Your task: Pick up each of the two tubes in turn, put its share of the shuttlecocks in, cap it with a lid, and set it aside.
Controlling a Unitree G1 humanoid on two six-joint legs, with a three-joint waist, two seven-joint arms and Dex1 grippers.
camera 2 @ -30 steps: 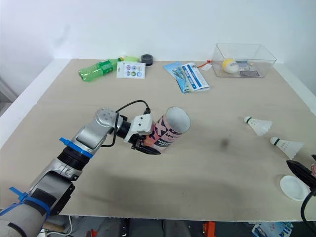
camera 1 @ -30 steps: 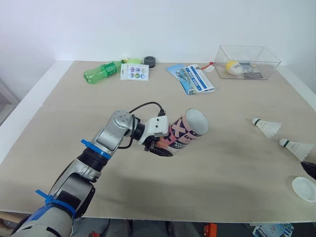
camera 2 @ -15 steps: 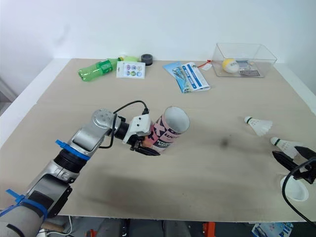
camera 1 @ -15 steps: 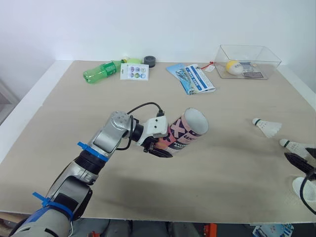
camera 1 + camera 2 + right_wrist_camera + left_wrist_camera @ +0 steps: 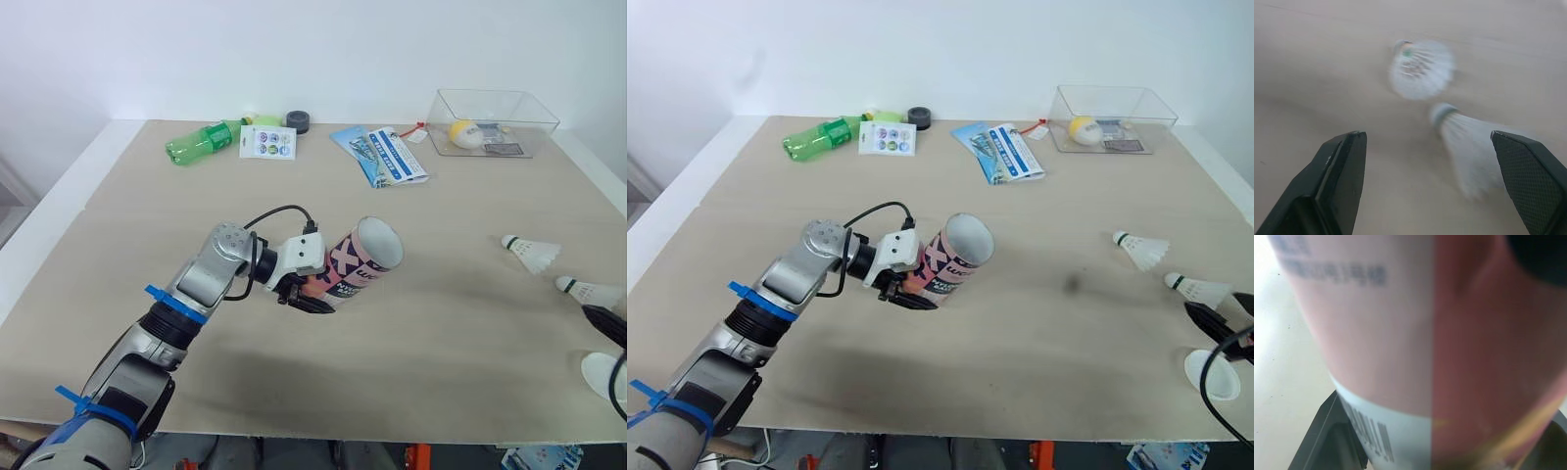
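Now left tool (image 5: 304, 294) grips the tube (image 5: 358, 264); right tool (image 5: 1426, 142), wide, should straddle the nearer shuttlecock (image 5: 588, 291) at 3 o'clock.

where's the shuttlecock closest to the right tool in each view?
Left eye view: nearer shuttlecock at the right edge.
Right eye view: same place.
Right wrist view: the larger one, between the open fingers of the right tool.
Left wrist view: close on the tube.
Landmark: the second shuttlecock just beyond it.
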